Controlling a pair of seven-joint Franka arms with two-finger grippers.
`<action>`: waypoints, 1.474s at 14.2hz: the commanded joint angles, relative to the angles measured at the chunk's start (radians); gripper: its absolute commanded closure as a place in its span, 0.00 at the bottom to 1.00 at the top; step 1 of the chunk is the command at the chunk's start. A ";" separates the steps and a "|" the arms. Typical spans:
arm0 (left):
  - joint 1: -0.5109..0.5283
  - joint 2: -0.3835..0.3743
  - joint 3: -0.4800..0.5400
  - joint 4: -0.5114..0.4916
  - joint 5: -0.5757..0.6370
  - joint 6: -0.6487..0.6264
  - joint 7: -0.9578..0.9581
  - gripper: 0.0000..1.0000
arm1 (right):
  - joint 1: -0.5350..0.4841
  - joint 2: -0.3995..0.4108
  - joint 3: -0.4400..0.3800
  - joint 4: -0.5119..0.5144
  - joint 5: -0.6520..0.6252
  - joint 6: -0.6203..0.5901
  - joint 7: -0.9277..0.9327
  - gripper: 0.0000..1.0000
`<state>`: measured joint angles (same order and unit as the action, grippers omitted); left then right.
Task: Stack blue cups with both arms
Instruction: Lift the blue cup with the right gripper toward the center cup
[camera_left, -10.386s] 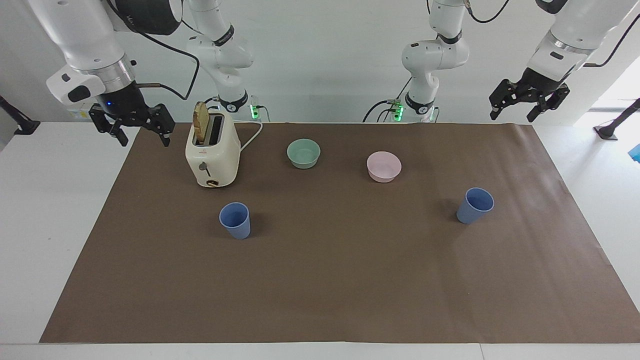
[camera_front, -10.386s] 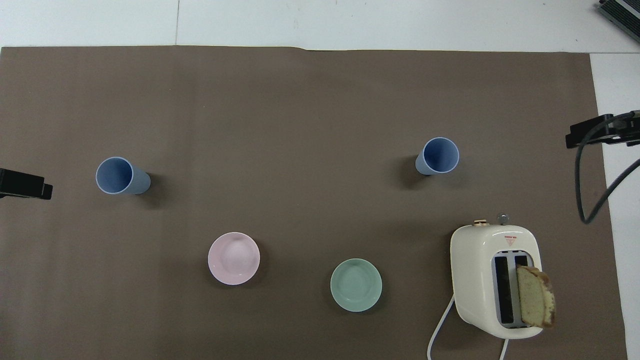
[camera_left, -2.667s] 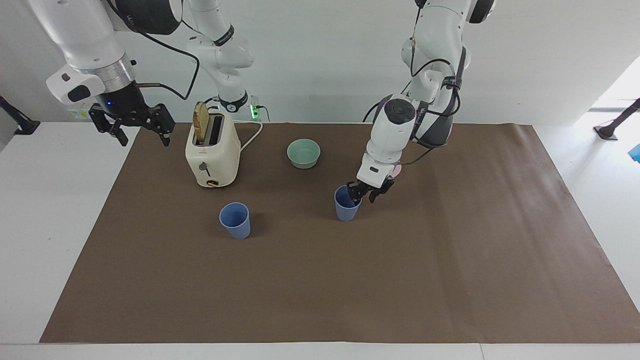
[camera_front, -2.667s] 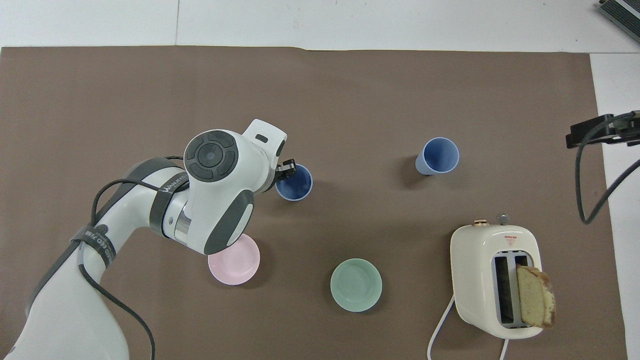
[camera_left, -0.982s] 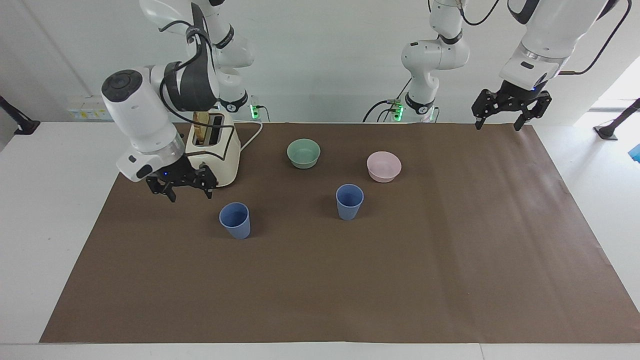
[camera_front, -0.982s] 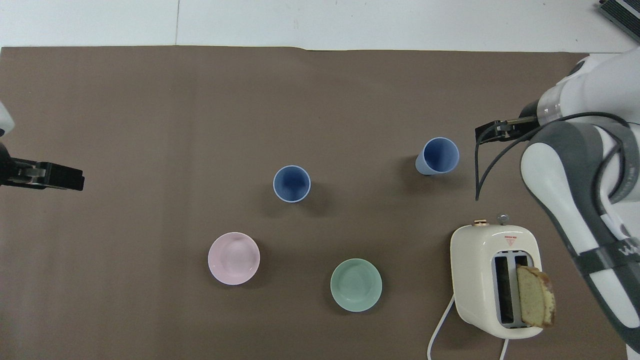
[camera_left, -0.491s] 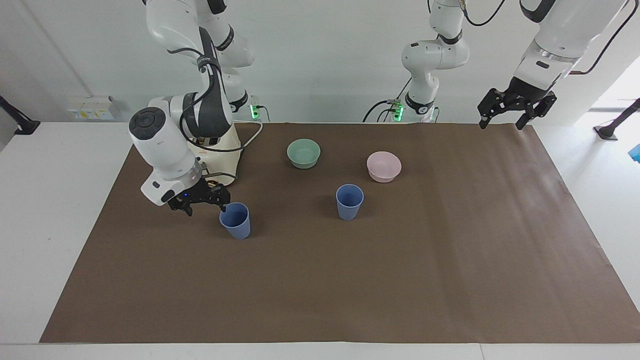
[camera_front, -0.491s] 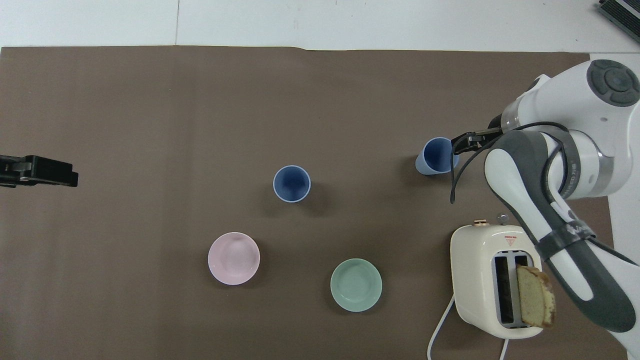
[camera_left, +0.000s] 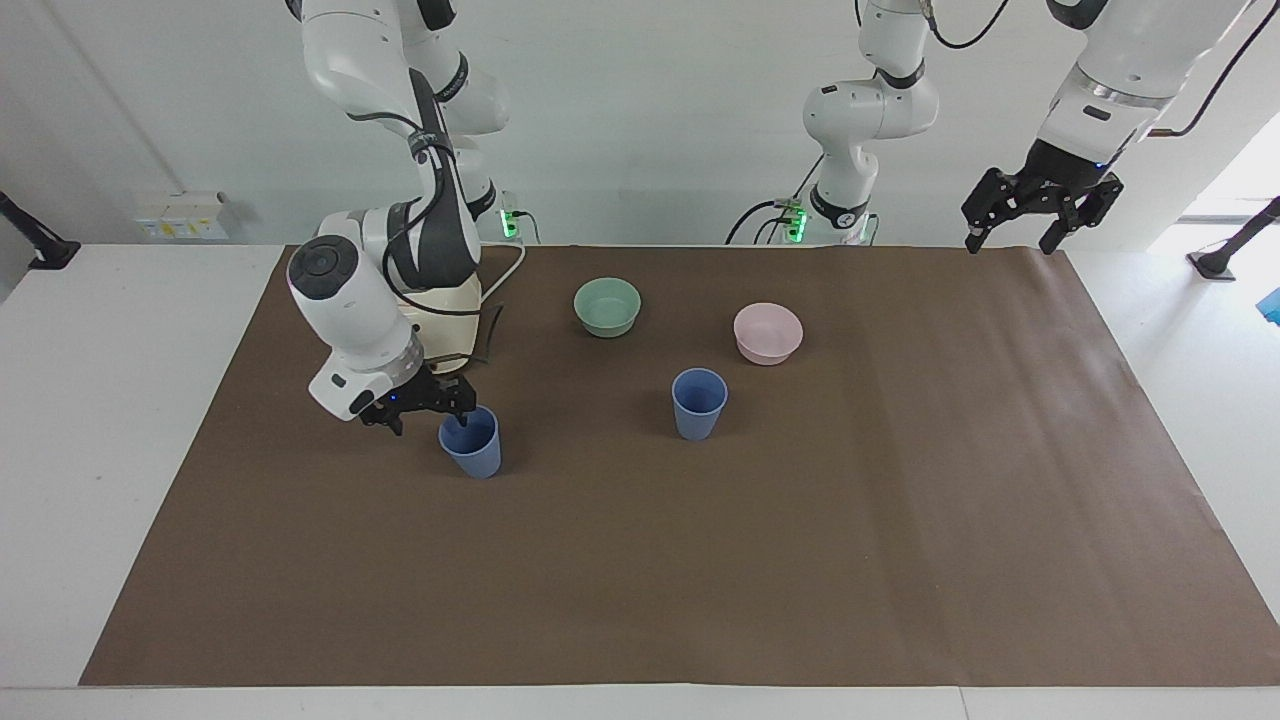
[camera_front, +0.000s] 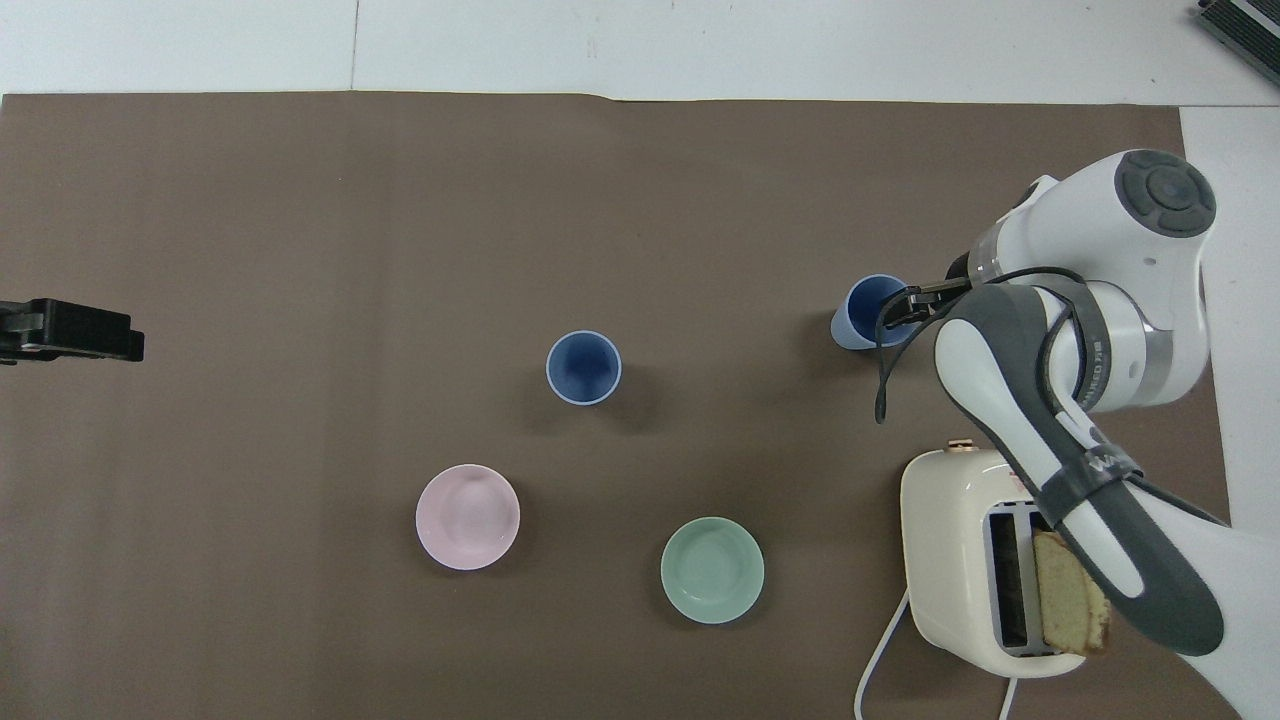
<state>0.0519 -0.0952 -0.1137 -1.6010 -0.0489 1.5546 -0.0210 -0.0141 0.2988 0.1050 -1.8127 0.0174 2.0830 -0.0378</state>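
Grabbing the end blue cup (camera_left: 470, 445)
My right claw (camera_left: 420, 407) is spread at its rim; I should straddle the wall squarely, then pinch. Left claw (camera_left: 1040, 212) waits spread.

Premises: a robotics laboratory. Evidence: bare white walls and a white table (camera_left: 100, 450) covered by a brown paper sheet (camera_left: 700, 560). Two large white arms hang over it; their green-lit bases stand at the wall end, cables trailing. A cream toaster (camera_front: 975, 560) just beside the right gripper (camera_left: 418, 408) serves as a household prop.
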 joint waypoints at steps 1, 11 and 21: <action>0.009 -0.003 -0.009 0.012 -0.003 -0.019 -0.005 0.00 | -0.003 0.011 0.001 -0.025 0.009 0.040 -0.020 0.00; 0.008 0.017 -0.009 0.055 0.000 -0.106 0.019 0.00 | 0.002 0.029 0.001 0.003 0.009 0.060 -0.108 1.00; 0.006 0.009 -0.011 0.047 0.017 -0.111 0.026 0.00 | 0.068 0.020 0.113 0.321 -0.002 -0.292 0.332 1.00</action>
<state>0.0537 -0.0888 -0.1203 -1.5718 -0.0459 1.4671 -0.0085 0.0531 0.3108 0.1817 -1.5590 0.0186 1.8628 0.2147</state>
